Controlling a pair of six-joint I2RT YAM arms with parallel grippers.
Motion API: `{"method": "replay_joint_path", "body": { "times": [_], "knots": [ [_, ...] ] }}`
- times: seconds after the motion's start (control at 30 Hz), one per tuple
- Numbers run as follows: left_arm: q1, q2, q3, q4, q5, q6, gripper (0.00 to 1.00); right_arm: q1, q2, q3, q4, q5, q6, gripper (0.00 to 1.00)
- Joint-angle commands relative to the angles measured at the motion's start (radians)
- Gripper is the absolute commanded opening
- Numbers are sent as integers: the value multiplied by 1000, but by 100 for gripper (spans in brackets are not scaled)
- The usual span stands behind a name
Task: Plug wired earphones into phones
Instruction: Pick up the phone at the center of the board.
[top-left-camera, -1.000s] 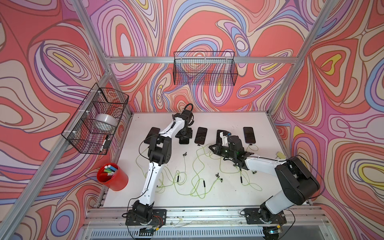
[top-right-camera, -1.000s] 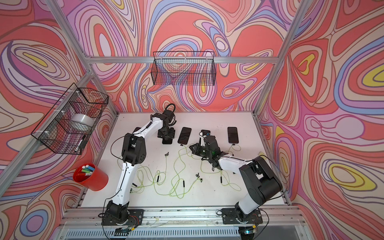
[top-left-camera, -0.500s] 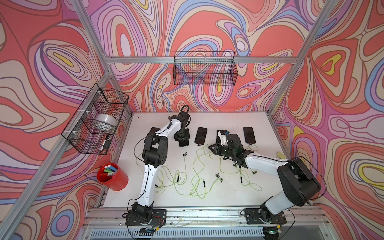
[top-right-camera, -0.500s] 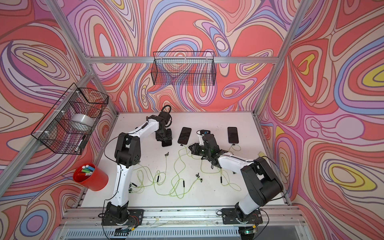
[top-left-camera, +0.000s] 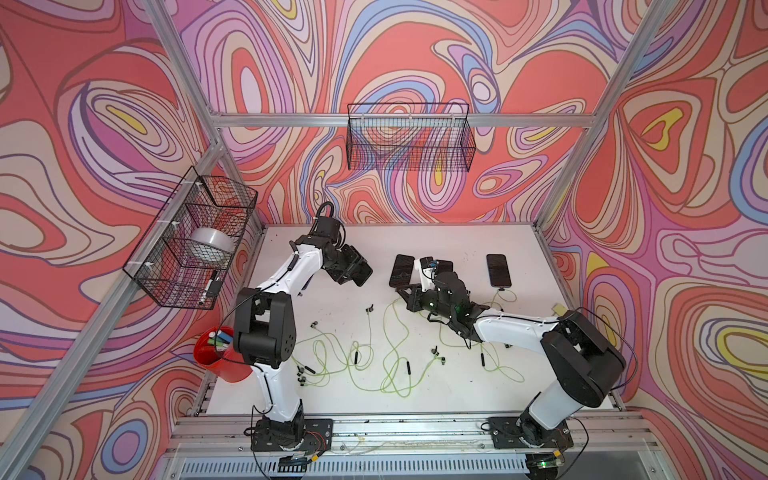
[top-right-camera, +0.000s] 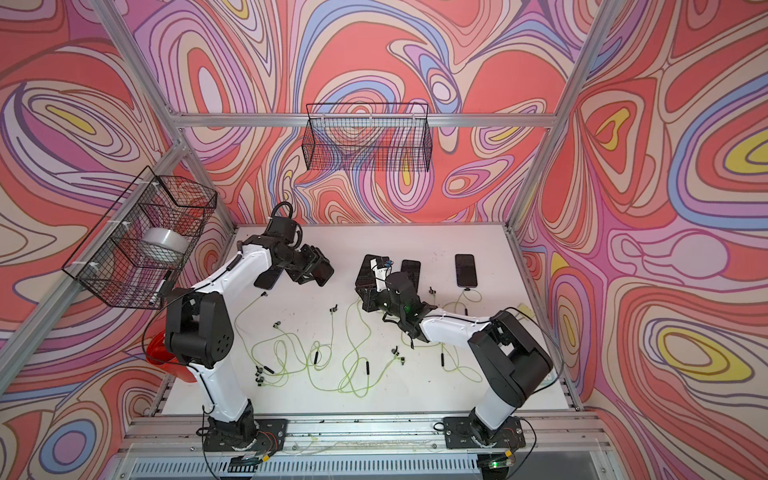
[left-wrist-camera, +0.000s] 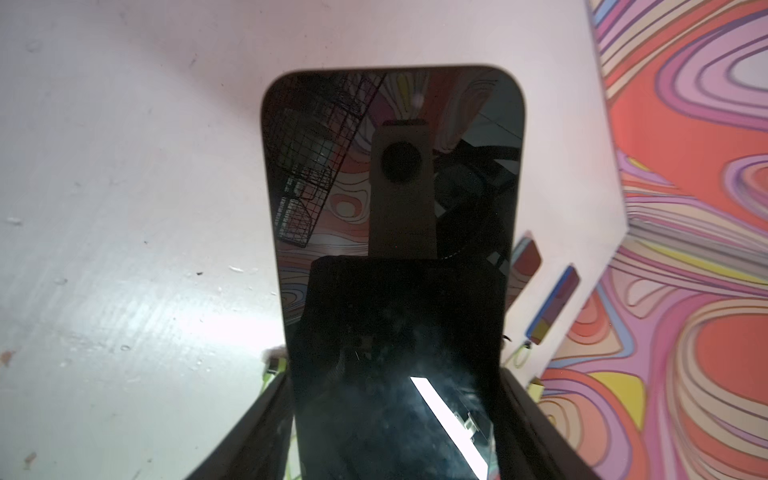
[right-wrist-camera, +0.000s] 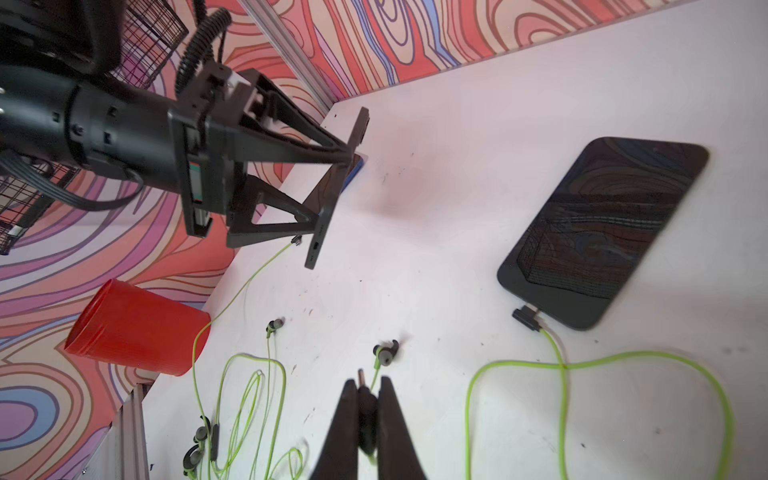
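Green earphone cables (top-left-camera: 374, 365): thin strings in loops on the near half of the white bench (top-left-camera: 457, 399), between the two arms.
Lifted phone (left-wrist-camera: 390, 166): black and shiny, up off the bench just left of the middle, tipped, with its port end turned toward the right arm.
Left jaws: squeezing the lifted phone by its two long sides.
Plug (right-wrist-camera: 367, 409): small and dark, with a metal tip poking out toward the lifted phone; the two are apart, not touching.
Right jaws: pinched tight on the plug, near the middle of the bench.
Flat phone (right-wrist-camera: 602, 232): lies on the bench just beside the right jaws, with another plug already in its near end.
Far right phone (top-left-camera: 498, 270): flat too, with a green cable at its near end.
Step now: I think the job in hand is joining this plug to the lifted phone in the air.
Next move: the metal tip must line up with the little hole in the phone's end, then go straight in while the left jaws hold firm.
Watch out: a crooked push could bend the tip or make the phone slip.
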Motion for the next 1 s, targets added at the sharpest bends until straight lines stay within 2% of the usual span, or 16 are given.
{"method": "replay_joint_path", "body": {
  "times": [0.0,0.13,0.2,0.33,0.57,0.97],
  "knots": [
    [21,-79,-89,157,124,-220,14,23,34,31,96,29,-4,0],
    [25,-138,-248,395,209,-480,4,55,65,60,170,38,-19,0],
    [23,-170,-298,457,209,-554,0,65,76,69,199,52,-29,0],
    [24,-228,-367,515,196,-643,0,69,91,77,253,74,-39,0],
    [22,-261,-401,552,199,-679,0,71,146,147,223,49,-48,0],
    [22,-289,-436,560,195,-663,0,71,170,193,210,43,-53,0]
  ]
}}
